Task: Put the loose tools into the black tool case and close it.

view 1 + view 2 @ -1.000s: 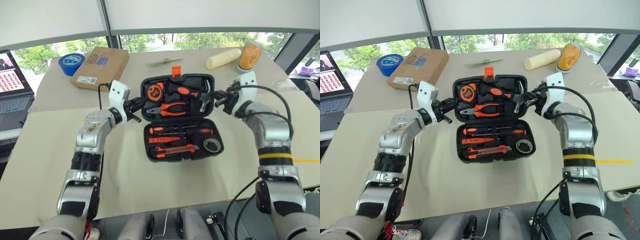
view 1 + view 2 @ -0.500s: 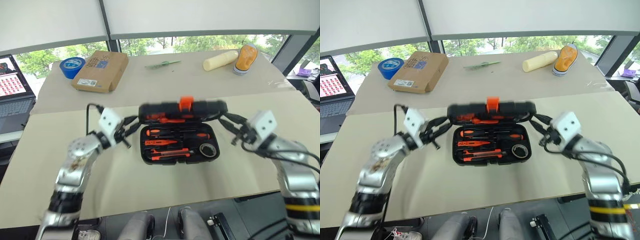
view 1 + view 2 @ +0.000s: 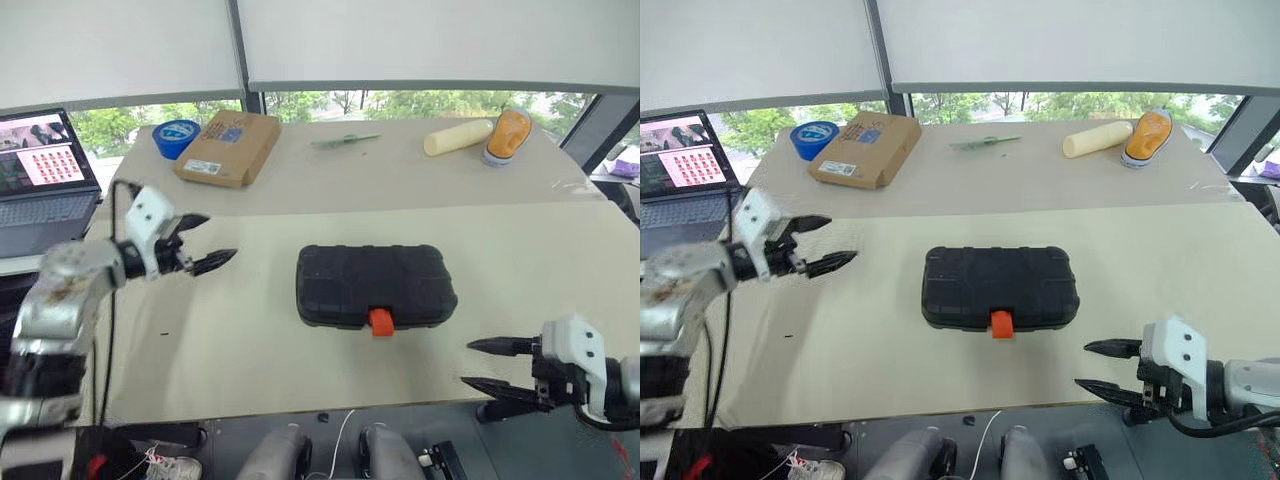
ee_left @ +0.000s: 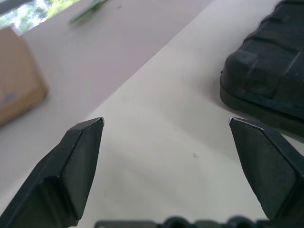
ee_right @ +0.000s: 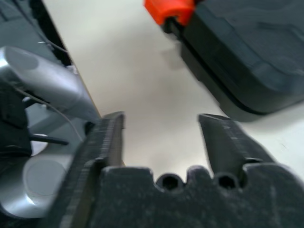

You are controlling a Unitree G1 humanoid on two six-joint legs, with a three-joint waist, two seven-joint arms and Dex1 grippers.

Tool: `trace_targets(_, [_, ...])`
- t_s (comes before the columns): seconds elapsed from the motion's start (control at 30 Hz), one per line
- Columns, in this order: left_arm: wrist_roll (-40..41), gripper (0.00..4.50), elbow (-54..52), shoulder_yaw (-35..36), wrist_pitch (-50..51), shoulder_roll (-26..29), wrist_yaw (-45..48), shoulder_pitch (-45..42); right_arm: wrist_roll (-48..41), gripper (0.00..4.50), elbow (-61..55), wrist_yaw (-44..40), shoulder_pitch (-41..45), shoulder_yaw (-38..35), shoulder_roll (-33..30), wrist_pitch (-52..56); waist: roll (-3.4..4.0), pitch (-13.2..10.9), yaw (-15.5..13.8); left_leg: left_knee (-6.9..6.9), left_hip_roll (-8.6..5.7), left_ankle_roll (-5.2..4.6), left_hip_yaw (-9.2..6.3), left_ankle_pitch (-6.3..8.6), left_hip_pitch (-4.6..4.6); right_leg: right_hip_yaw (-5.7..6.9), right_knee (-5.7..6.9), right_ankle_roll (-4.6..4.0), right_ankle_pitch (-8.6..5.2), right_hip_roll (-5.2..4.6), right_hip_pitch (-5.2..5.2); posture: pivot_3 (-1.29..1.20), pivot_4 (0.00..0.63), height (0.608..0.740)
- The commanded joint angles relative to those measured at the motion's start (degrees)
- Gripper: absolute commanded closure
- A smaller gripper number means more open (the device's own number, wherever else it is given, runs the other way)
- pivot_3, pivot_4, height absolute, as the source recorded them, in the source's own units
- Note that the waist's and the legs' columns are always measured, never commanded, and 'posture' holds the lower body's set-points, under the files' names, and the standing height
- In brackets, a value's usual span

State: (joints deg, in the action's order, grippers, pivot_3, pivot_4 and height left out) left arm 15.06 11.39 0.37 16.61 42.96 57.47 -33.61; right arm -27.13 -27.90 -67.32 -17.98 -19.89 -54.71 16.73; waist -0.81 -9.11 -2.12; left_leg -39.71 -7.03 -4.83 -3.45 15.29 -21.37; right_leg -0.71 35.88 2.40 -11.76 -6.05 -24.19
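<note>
The black plastic clamshell tool case (image 3: 376,286) is seen lying shut and flat near the middle of the cream-covered counter (image 3: 250,350), its textured shell upward and its small orange latch (image 3: 380,322) at the edge nearest the robot. No loose tools are seen on the counter around it.

The left hand (image 3: 200,243) is held above the counter well to the left of the case, its two black fingers (image 4: 78,156) spread wide with nothing between them — one corner of the case is caught in its wrist view. The right hand (image 3: 492,365) is held low at the counter's near edge, to the right of the case and apart from it; its fingers (image 5: 223,137) are parted and empty.

At the far side of the counter a brown cardboard box (image 3: 228,147), a blue tape roll (image 3: 176,136), a pale yellow cylinder (image 3: 457,137) and an orange shoe (image 3: 507,135) are seen. An open laptop (image 3: 45,180) stands at the far left.
</note>
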Motion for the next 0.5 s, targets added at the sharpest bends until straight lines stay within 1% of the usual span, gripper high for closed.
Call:
trace_targets(0.03, [-8.32, 1.4, 13.09, -8.02, -12.96, -5.16, 2.17, -7.84, 4.87, 3.27, 2.08, 1.19, 6.24, 7.81, -0.54, -1.12, -0.03, 0.02, -0.07, 0.01, -0.04, 0.07, 0.01, -0.04, -0.01, 0.01, 0.01, 0.01, 0.01, -0.03, 0.01, 0.0, 0.15, 0.735])
trace_targets(0.07, [-9.71, 1.8, 16.05, -9.54, -15.79, -6.99, 2.63, -9.7, 6.92, 3.73, 3.18, 1.32, 8.18, 10.24, -0.24, -2.3, -0.06, 0.03, -0.09, -0.01, -0.05, 0.27, 0.01, -0.17, -0.11, 0.01, 0.05, 0.02, 0.01, -0.07, -0.02, 0.0, 0.15, 0.735])
trace_targets(0.13, [-12.04, 2.43, 21.3, -11.97, -20.31, -10.17, 3.16, -12.74, 9.58, 4.29, 5.11, 1.79, 11.74, 14.18, 0.44, -3.35, -0.07, 0.03, -0.05, -0.07, -0.08, 0.38, 0.02, -0.26, -0.63, 0.01, 0.1, 0.02, 0.02, -0.11, -0.31, 0.0, 0.15, 0.735])
trace_targets(0.17, [-13.31, 2.84, 24.15, -13.14, -22.96, -11.71, 3.22, -14.29, 10.85, 4.5, 6.43, 2.0, 13.65, 16.06, 0.83, -3.97, -0.09, 0.03, 0.02, -0.14, -0.11, 0.26, 0.02, -0.32, -0.85, 0.01, 0.18, 0.02, 0.02, -0.11, -0.58, 0.0, 0.15, 0.735])
trace_targets(0.2, [-14.39, 3.06, 26.85, -13.92, -25.38, -12.88, 3.19, -15.53, 11.87, 4.5, 7.58, 2.14, 15.11, 17.44, 1.1, -4.44, -0.11, 0.02, 0.13, -0.15, -0.13, -0.03, 0.1, -0.49, -1.08, -0.01, 0.22, 0.02, 0.02, -0.12, -0.87, 0.0, 0.15, 0.735])
trace_targets(0.23, [-15.49, 3.38, 29.41, -14.75, -27.72, -14.08, 3.08, -16.83, 13.05, 4.5, 9.03, 2.2, 16.6, 18.75, 1.41, -5.27, -0.12, 0.01, 0.2, -0.18, -0.14, -0.05, 0.13, -0.5, -1.26, -0.02, 0.22, 0.03, 0.02, -0.14, -1.03, 0.0, 0.15, 0.735])
trace_targets(0.27, [-16.38, 3.78, 31.57, -15.27, -29.59, -15.11, 2.99, -18.01, 13.99, 4.5, 10.32, 2.25, 17.87, 19.77, 1.7, -5.87, -0.12, 0.01, 0.21, -0.23, -0.13, -0.05, 0.13, -0.5, -1.48, -0.02, 0.23, 0.03, 0.03, -0.15, -1.22, 0.0, 0.15, 0.735])
trace_targets(0.33, [-17.33, 4.47, 34.09, -15.88, -30.7, -16.9, 3.26, -19.95, 16.01, 4.5, 13.03, 2.65, 20.37, 21.48, 2.2, -7.21, -0.14, 0.0, 0.2, -0.24, -0.14, -0.05, 0.14, -0.51, -1.59, -0.01, 0.22, 0.03, 0.03, -0.15, -1.32, 0.0, 0.15, 0.735])
trace_targets(0.43, [-17.71, 4.47, 35.03, -16.42, -31.49, -18.13, 6.04, -20.93, 19.95, 4.5, 17.67, 6.23, 24.76, 22.94, 3.75, -8.58, -0.15, -0.01, 0.22, -0.26, -0.14, -0.06, 0.14, -0.5, -1.59, -0.02, 0.22, 0.03, 0.03, -0.13, -1.29, 0.0, 0.15, 0.735])
trace_targets(0.5, [-16.67, 4.47, 33.22, -16.59, -32.09, -17.93, 10.0, -20.11, 22.08, 4.5, 21.48, 8.61, 28.02, 23.41, 5.01, -9.38, -0.17, -0.01, 0.43, -0.26, -0.13, -0.07, 0.14, -0.5, -1.58, -0.02, 0.23, 0.04, 0.03, -0.11, -1.29, 0.0, 0.15, 0.735])
